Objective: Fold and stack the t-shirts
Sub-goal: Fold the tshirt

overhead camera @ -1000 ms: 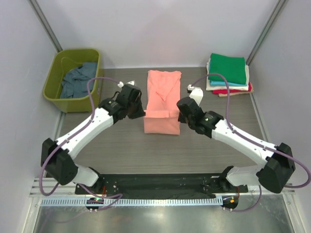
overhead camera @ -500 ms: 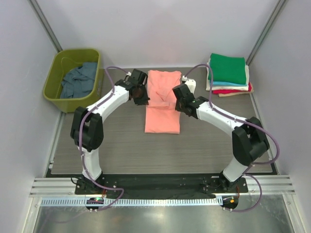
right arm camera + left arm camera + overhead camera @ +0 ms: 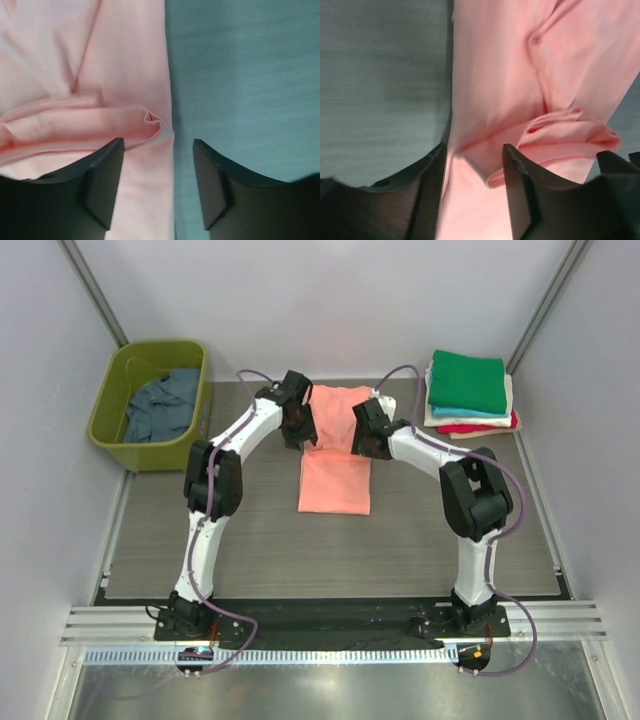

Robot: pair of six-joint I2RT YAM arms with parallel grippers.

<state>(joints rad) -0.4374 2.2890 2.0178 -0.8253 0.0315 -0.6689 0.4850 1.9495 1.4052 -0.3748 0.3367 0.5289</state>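
A salmon-pink t-shirt (image 3: 335, 485) lies folded in a long strip on the table's middle, its upper layer ending in a bunched fold across the strip. My left gripper (image 3: 300, 430) hangs at the strip's left edge and my right gripper (image 3: 362, 438) at its right edge. In the left wrist view the left gripper (image 3: 472, 170) is open, with loose pink cloth (image 3: 490, 75) lying between its fingers. The right gripper (image 3: 157, 165) is open too, straddling the pink t-shirt's (image 3: 120, 60) right edge just short of the rolled fold. Folded t-shirts (image 3: 467, 380), green on top, are stacked at the back right.
An olive-green tub (image 3: 140, 452) stands at the back left with a crumpled slate-blue t-shirt (image 3: 160, 405) inside. Grey tabletop (image 3: 240, 75) lies bare beside the strip. Frame posts and light walls close in the sides and back.
Both arms reached farther from their bases, carrying the pink shirt's upper layer toward the far end. Both grippers then went from shut on the cloth to open, dropping the fold.
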